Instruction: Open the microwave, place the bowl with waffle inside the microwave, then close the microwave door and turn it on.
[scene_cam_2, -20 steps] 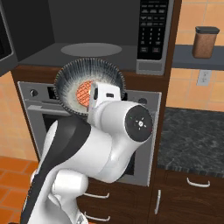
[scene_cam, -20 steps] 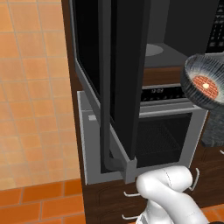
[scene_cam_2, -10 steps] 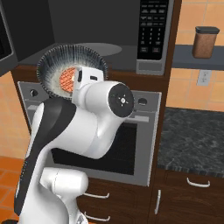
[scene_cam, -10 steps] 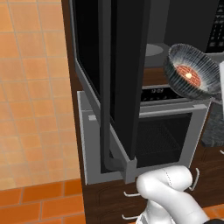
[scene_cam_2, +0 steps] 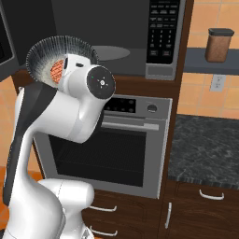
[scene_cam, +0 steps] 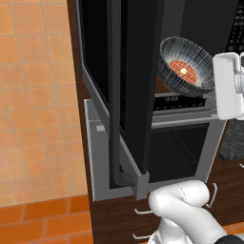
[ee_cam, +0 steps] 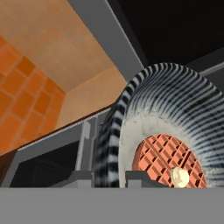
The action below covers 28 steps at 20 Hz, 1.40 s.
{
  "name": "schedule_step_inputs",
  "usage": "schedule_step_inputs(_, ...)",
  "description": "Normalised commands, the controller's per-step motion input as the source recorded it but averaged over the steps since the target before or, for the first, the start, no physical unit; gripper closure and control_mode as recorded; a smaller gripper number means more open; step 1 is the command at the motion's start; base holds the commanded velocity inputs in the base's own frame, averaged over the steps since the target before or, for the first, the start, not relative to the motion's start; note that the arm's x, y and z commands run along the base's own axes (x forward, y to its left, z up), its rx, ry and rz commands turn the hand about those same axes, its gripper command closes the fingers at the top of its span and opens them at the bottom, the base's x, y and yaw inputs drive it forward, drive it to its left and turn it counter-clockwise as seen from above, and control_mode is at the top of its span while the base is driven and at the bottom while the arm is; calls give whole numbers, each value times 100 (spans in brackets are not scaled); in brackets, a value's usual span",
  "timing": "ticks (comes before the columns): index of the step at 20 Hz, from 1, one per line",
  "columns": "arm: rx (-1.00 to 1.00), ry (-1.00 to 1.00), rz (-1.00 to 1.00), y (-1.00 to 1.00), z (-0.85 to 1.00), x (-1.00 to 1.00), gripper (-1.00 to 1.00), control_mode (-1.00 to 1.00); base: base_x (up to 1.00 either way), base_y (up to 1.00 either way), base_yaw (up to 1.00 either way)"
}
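Orange tiled wall stood left in the left base view; the microwave door (scene_cam: pixel 124 90) hung wide open, and the bowl (scene_cam: pixel 186 66) with waffle (scene_cam: pixel 183 71) was held tilted before the cavity, above the oven (scene_cam: pixel 183 143). From the right base view, the bowl (scene_cam_2: pixel 53 58) sat behind the arm, left of the microwave (scene_cam_2: pixel 163 37) panel. In the hand view, the gripper (ee_cam: pixel 109 179) was clamped on the bowl (ee_cam: pixel 175 113) rim.

We see the microwave door (scene_cam: pixel 126 90), black glass with a dark vertical handle, swung wide open; the microwave (scene_cam_2: pixel 135 39) shows its grey cavity and button panel at right; the striped bowl (scene_cam: pixel 186 66), tilted, holding a waffle (scene_cam: pixel 183 71), hangs before the cavity.
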Motion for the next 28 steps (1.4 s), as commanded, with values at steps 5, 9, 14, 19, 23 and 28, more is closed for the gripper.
schedule_step_inputs(5, -1, 0, 0, 23, 30, 40, 100, -100, 0, 0, 0)
schedule_step_inputs(9, -4, 0, 0, 15, 27, 33, 100, -100, 0, 0, 0)
schedule_step_inputs(14, -3, 7, 0, 2, 15, 31, 100, -100, 0, 0, 0)
schedule_step_inputs(19, -1, 8, 0, 0, 6, 39, 100, -100, 0, 0, 0)
schedule_step_inputs(23, -2, 7, 0, 0, 2, 50, 100, -100, 0, 0, 0)
schedule_step_inputs(28, -4, 5, 0, 0, 0, 69, 100, -100, 0, 0, 0)
